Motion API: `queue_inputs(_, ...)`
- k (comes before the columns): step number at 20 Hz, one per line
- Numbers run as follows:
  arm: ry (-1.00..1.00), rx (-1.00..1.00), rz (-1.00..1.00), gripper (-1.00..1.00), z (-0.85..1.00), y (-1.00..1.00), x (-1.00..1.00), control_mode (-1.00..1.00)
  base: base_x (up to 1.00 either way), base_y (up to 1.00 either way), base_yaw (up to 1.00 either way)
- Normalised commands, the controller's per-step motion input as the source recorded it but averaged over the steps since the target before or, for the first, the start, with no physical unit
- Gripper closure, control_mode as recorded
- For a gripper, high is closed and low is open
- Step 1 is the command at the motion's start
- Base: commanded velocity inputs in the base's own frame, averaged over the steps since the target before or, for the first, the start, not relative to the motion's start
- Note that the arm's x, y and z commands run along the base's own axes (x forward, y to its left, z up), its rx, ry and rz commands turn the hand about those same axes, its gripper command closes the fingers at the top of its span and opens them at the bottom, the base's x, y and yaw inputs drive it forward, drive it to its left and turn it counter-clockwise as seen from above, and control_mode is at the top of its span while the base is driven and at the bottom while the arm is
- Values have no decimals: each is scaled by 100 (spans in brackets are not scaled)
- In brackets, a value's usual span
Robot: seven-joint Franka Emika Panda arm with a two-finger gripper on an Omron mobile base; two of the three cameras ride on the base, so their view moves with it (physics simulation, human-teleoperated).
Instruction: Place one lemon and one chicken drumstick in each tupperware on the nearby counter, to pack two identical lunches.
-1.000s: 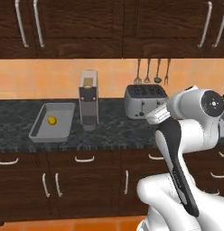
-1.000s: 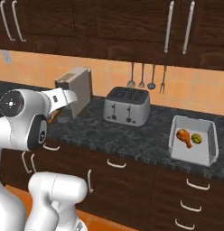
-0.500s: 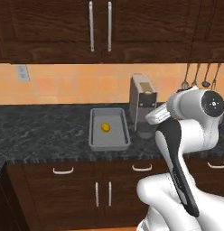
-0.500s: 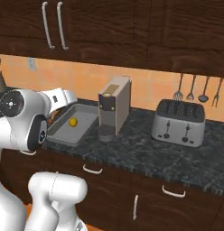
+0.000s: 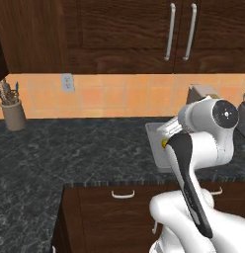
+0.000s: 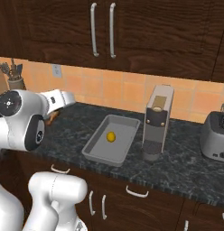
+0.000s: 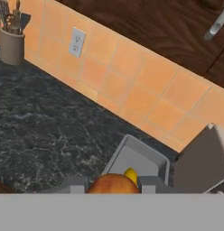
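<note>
Orange-brown drumstick (image 7: 113, 184) sits clamped between the gripper's (image 7: 112, 186) two fingertips, seen close in the hand view, held above the black counter (image 6: 186, 160). Just beyond it a grey tray (image 6: 95, 146) rests on the stone with one yellow lemon (image 6: 111, 136) lying inside. A coffee machine (image 6: 156, 122) stands right beside the tray, a toaster (image 6: 216, 137) farther along, and a utensil crock (image 5: 13, 114) well apart against the tiled wall.

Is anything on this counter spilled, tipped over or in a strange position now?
Nothing stands out. The grey tray lies flat on the counter with one lemon inside. The coffee machine and the utensil holder stand upright. The gripper holds an orange-brown drumstick near the tray.
</note>
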Motion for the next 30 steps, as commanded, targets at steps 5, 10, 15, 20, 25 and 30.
queue_inputs(5, 6, 0, 0, 100, -45, -81, 0, -100, 0, 0, 0)
queue_inputs(10, 4, 0, 11, 100, -45, -81, 6, -100, 0, 0, 0)
queue_inputs(15, 12, -2, 42, 100, -61, -28, 38, -100, 0, 0, 0)
queue_inputs(20, 34, -2, 34, 100, -68, -10, 74, -100, 0, 0, 0)
queue_inputs(25, 14, -4, 18, 100, -49, 1, 51, -100, 0, 0, 0)
queue_inputs(30, 0, -4, 1, 100, -41, 0, 9, -100, 0, 0, 0)
